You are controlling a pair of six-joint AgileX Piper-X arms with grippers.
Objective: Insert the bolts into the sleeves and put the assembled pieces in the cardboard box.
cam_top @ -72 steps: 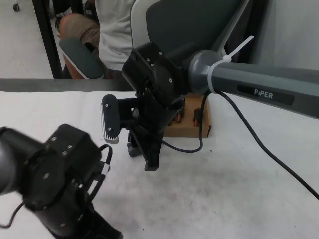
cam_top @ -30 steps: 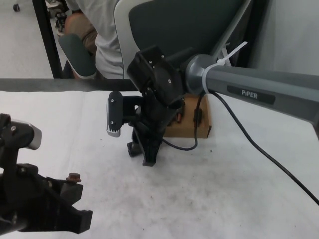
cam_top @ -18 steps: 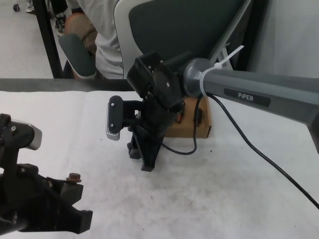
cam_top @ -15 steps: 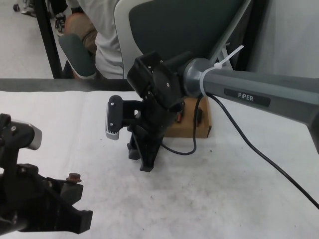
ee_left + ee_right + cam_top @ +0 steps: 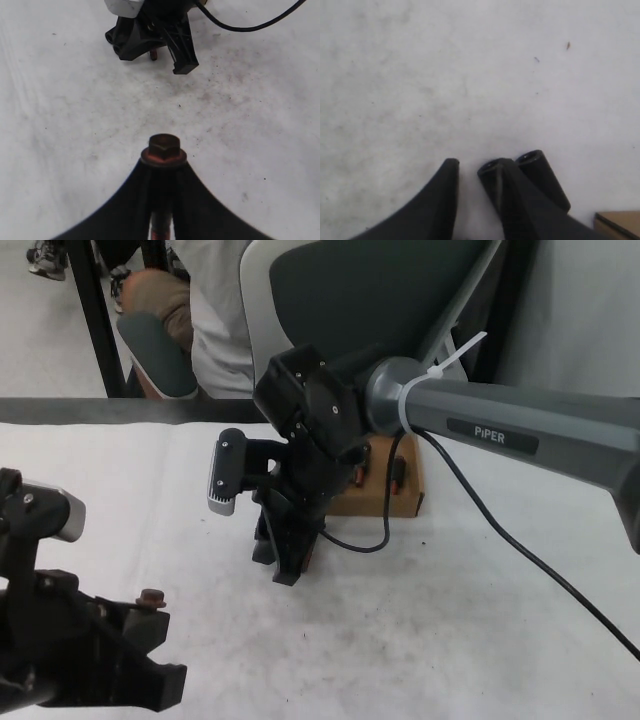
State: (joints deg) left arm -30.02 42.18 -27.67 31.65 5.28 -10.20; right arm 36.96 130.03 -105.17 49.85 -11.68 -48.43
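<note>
Since the earliest frame the left arm has swung round at the near left edge of the high view, and it now presents a bolt (image 5: 152, 596) head-up where before only its wrist showed. Over the last second the right gripper (image 5: 275, 562) has slid a little to the left, while the left gripper (image 5: 148, 612) has kept its place.

The left gripper (image 5: 163, 167) is clamped on the bolt (image 5: 163, 149). Its fingers pinch the threaded shank just under the flange, and the hex head stands clear above the fingertips. It hangs above the bare white bench (image 5: 450, 640), well apart from the right gripper.

The right gripper (image 5: 472, 165) points down at the bench with its fingers parted and white cloth showing in the gap. A black sleeve (image 5: 542, 177) lies on the bench just beside one finger. A second sleeve (image 5: 489, 171) lies next to it, its open end at that finger's tip. Whether the finger touches it cannot be told.

In the left wrist view the right gripper (image 5: 152, 50) sits low on the bench with a small rusty piece (image 5: 153, 54) under it; what that piece is cannot be told.

The box (image 5: 385, 502) stands just behind the right gripper, partly hidden by the wrist, and dark and rusty parts (image 5: 397, 472) stand inside it. A corner of the box (image 5: 617, 222) lies near the sleeves.
</note>
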